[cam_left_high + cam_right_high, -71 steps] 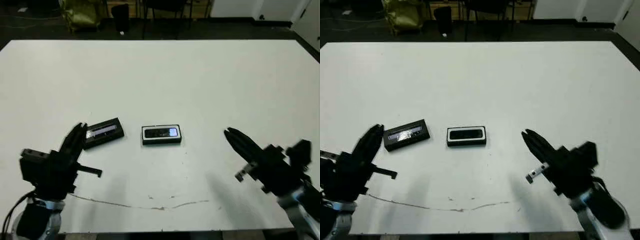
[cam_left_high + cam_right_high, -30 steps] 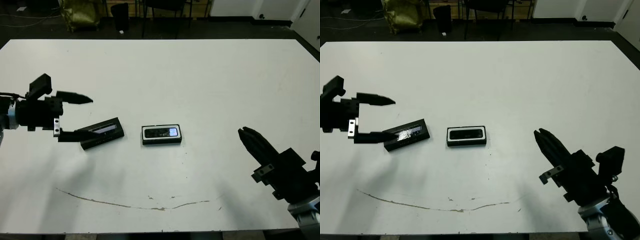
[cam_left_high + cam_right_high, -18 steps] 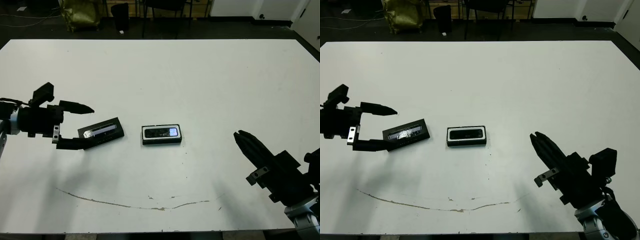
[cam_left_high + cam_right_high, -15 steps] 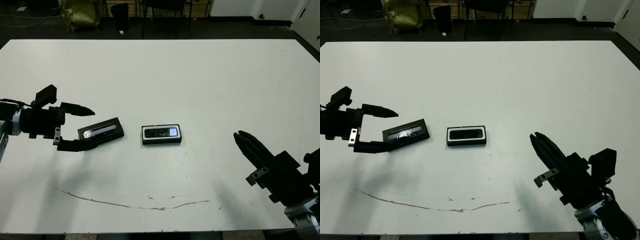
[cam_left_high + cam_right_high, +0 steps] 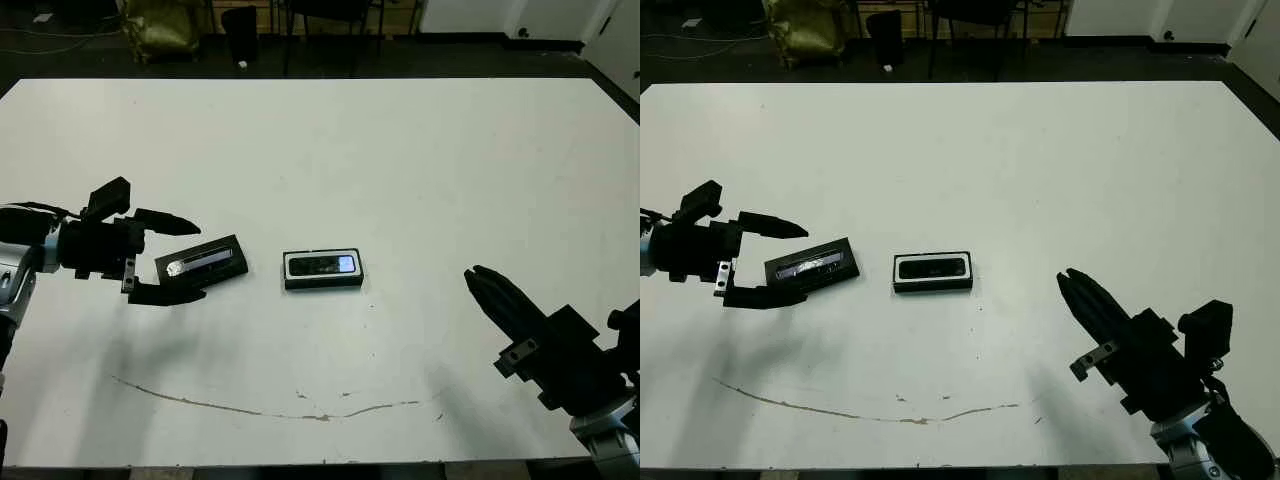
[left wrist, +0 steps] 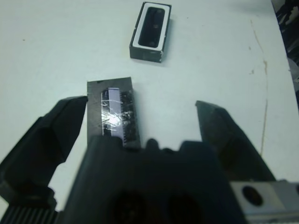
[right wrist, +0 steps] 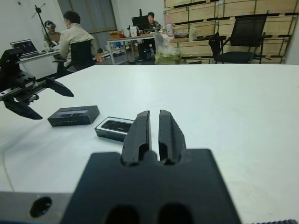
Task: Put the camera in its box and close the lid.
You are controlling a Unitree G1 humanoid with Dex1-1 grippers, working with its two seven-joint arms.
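The box (image 5: 322, 269), a small black tray with a white lining, lies flat at the table's middle with the camera (image 5: 321, 265) inside it. Just to its left lies the lid (image 5: 205, 264), flat and black with a shiny strip, angled a little. My left gripper (image 5: 200, 262) is open, its two fingers standing on either side of the lid's left end; the left wrist view shows the lid (image 6: 114, 112) between the fingers (image 6: 60, 126) and the box (image 6: 151, 31) beyond. My right gripper (image 5: 478, 276) is shut and empty, well right of the box near the front edge.
A thin dark line (image 5: 250, 408) runs across the table near its front edge. Beyond the far edge are chairs and a yellow bag (image 5: 160, 25). In the right wrist view, people (image 7: 77, 39) sit at desks past the table.
My left gripper has moved right towards the lid, and its open fingers now straddle the lid's left end. The lid, box and right gripper have hardly moved.
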